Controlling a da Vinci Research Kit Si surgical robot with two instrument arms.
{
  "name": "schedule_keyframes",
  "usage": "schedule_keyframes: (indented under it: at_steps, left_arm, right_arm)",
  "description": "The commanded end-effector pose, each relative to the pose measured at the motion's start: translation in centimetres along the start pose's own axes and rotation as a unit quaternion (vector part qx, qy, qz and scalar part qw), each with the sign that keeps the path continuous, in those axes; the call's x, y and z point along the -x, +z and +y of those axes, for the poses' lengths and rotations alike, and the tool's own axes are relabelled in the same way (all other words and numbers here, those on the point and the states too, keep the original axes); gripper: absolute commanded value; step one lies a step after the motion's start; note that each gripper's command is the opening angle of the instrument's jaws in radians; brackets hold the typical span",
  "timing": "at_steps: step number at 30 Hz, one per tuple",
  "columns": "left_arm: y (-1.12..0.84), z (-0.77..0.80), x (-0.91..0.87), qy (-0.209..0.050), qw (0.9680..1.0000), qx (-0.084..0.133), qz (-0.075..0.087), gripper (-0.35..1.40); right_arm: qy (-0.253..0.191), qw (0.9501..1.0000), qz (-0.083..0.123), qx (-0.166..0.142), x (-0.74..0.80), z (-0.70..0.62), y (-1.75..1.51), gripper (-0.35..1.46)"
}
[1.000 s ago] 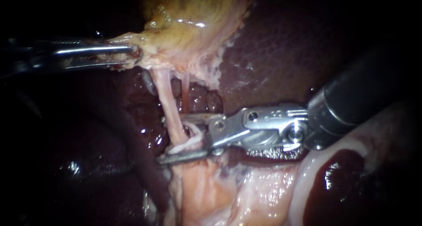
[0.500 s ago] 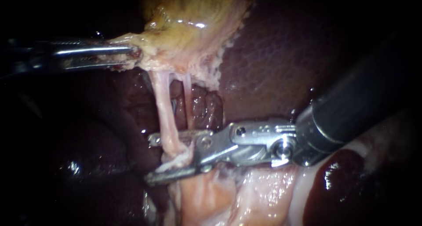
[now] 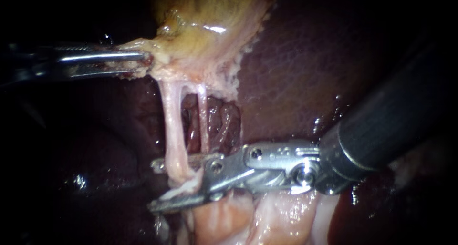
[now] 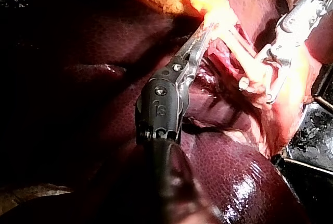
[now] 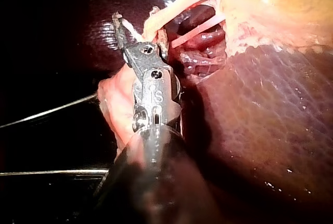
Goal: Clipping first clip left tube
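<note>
Clip placement in hand: pale pink stringy left tube [image 3: 172,130] between the gaping jaws of the silver hinged right instrument [image 3: 160,185], straddled, not pinched. Next, by judgement: squaring across, then closing. Just beside the jaws, thinner pale tube [image 3: 202,116]. Farther off, yellowish gallbladder [image 3: 210,21], edge clamped in the steel left instrument [image 3: 143,60]. Clip impossible to make out.

Left instrument [image 3: 145,60] gripping gallbladder [image 3: 210,30] lower edge, jaws clamping it. Right instrument [image 3: 155,185] straddling left tube [image 3: 174,130] low down, jaws gaping apart. Right tube [image 3: 202,114] running alongside, liver [image 3: 296,68] behind.
</note>
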Motion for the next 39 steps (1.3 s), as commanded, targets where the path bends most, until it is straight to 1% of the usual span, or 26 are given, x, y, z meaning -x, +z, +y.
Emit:
schedule_keyframes:
  at_steps: [1, 6, 8, 11, 12, 15, 23, 28, 39]
  left_arm:
    - [0.0, 0.0, 0.0, 0.0, 1.0, 0.0, 0.0, -0.35]
    - [0.0, 0.0, 0.0, 0.0, 1.0, 0.0, 0.0, -0.35]
    - [0.0, 0.0, 0.0, 0.0, 1.0, 0.0, 0.0, -0.35]
    - [0.0, 0.0, 0.0, 0.0, 1.0, 0.0, 0.0, -0.35]
    - [0.0, 0.0, 0.0, 0.0, 1.0, 0.0, 0.0, -0.35]
    - [0.0, 0.0, 0.0, 0.0, 1.0, 0.0, 0.0, -0.35]
    - [0.0, 0.0, 0.0, 0.0, 1.0, 0.0, 0.0, -0.35]
    - [0.0, 0.0, 0.0, 0.0, 1.0, -0.002, 0.0, -0.35]
    - [0.0, -0.01, 0.0, 0.0, 1.0, -0.001, 0.0, -0.35]
  right_arm:
    - [0.0, 1.0, 0.0, 0.0, 0.01, 0.0, -0.01, 0.31]
    - [0.0, 1.0, 0.0, 0.0, 0.01, 0.0, -0.01, 0.19]
    - [0.003, 1.0, 0.0, 0.0, 0.02, 0.0, -0.02, 0.1]
    - [0.002, 1.0, 0.0, -0.001, 0.03, 0.0, -0.04, -0.07]
    - [0.002, 1.0, -0.001, -0.001, 0.03, 0.0, -0.04, -0.17]
    - [0.005, 1.0, 0.0, 0.0, 0.03, 0.0, -0.05, -0.35]
    - [0.02, 0.9998, -0.002, -0.002, 0.03, 0.0, -0.06, -0.35]
    - [0.02, 0.9998, -0.01, -0.005, 0.03, 0.0, -0.06, -0.35]
    - [0.018, 0.9998, -0.01, -0.007, 0.08, 0.06, -0.08, -0.35]
